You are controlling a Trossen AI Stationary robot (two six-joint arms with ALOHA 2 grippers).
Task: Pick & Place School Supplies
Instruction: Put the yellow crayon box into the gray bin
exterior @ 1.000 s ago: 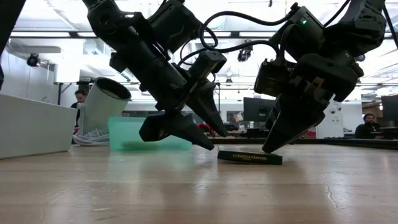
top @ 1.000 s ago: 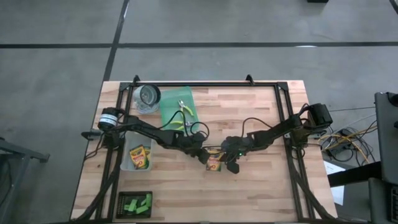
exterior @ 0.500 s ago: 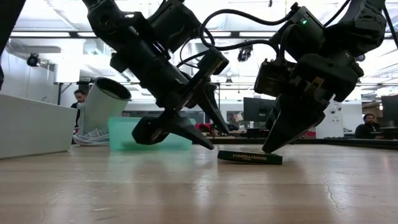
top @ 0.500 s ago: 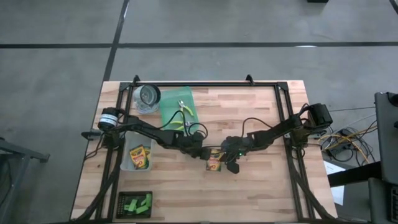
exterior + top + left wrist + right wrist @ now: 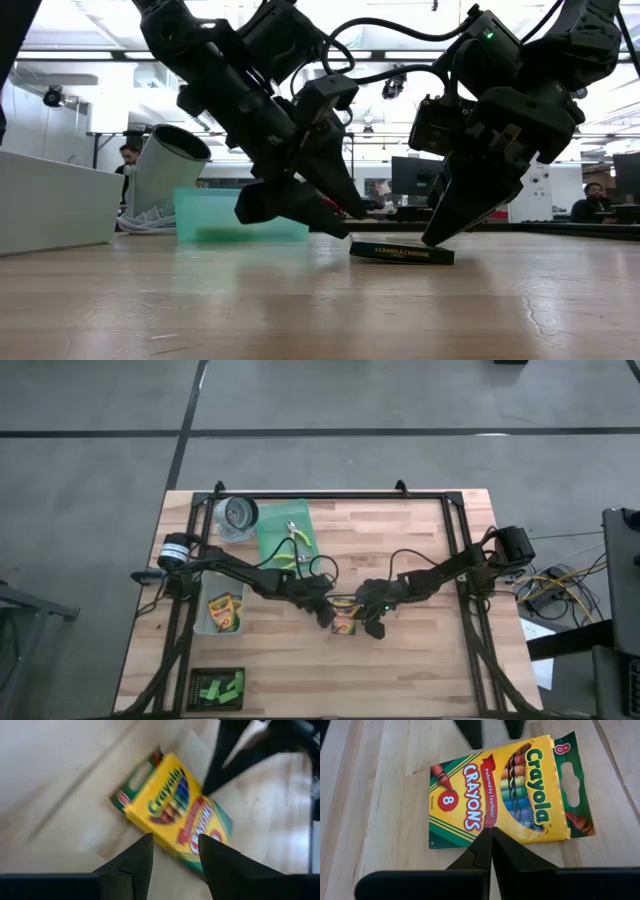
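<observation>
A crayon box (image 5: 343, 624) lies flat on the bench (image 5: 420, 660) near its middle, and both my end effectors are down at it from opposite sides.

My right end effector (image 5: 491, 831) has its two fingers pressed together with no gap between them, holding nothing. Their joined tips rest at one long edge of the box, near the middle of that edge. In the low view this end effector (image 5: 437, 238) slants down to the box's right end (image 5: 401, 253), its tips right at the top edge.

My left end effector (image 5: 175, 842) has its fingers a little apart, with a narrow gap between them, and it grips nothing. In my left wrist view the fingers (image 5: 145, 851) sit over the near edge of the box (image 5: 172, 817), which lies at a slant across the wood. In the low view it (image 5: 335, 220) hangs just above the bench beside the box's left end.

Two more crayon boxes (image 5: 224, 612) lie in a clear bin (image 5: 203, 622) at the left side of the bench. Pliers with yellow-green handles (image 5: 294, 546) lie on a teal tray (image 5: 272, 540) at the far side. Small green blocks (image 5: 219, 686) sit in a dark tray at the near left corner.
</observation>
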